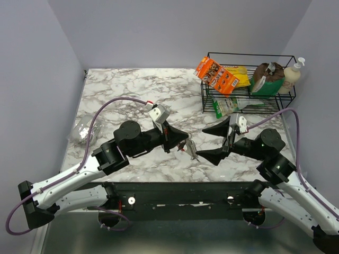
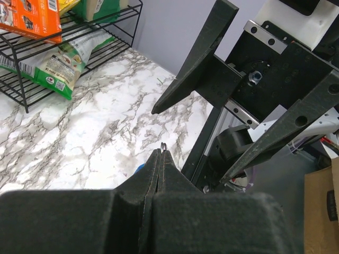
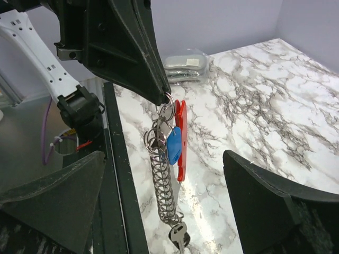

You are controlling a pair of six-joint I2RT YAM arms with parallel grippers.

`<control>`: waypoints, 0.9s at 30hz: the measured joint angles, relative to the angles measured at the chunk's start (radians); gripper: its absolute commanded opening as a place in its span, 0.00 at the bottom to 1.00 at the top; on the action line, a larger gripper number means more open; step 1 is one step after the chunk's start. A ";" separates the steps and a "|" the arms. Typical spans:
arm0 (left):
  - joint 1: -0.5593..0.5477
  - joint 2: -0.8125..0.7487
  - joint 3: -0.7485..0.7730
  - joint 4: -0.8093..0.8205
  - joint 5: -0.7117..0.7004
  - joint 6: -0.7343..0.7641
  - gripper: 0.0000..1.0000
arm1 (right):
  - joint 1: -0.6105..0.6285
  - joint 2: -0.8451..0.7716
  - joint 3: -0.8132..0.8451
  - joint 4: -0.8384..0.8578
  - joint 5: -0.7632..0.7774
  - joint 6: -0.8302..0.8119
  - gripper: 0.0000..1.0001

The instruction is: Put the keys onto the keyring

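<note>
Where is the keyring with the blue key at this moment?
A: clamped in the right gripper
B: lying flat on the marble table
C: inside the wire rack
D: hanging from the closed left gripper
D: the keyring dangles in the air from the shut tips of the left gripper, and the right gripper is open.

In my right wrist view, the lowest of the keys point(image 3: 178, 234) is cut by the bottom edge. The red piece point(image 3: 181, 138) of the keyring point(image 3: 163, 182) is partly behind the blue key head point(image 3: 172, 149). In my left wrist view, my left gripper point(image 2: 161, 153) covers nearly all of the keyring; a small wire loop shows at its tips. From above, ring and keys near the front edge are too small to separate. What lies inside the clear bag point(image 1: 82, 129) at the left edge, I cannot tell.
</note>
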 measured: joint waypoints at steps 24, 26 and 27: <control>0.000 0.186 -0.146 0.136 -0.065 0.051 0.00 | 0.000 -0.014 -0.027 -0.003 0.014 0.020 1.00; 0.000 0.214 -0.161 0.159 -0.065 0.051 0.00 | 0.000 -0.014 -0.029 -0.004 0.014 0.020 1.00; 0.000 0.232 -0.168 0.170 -0.065 0.050 0.00 | 0.000 -0.014 -0.029 -0.004 0.014 0.020 1.00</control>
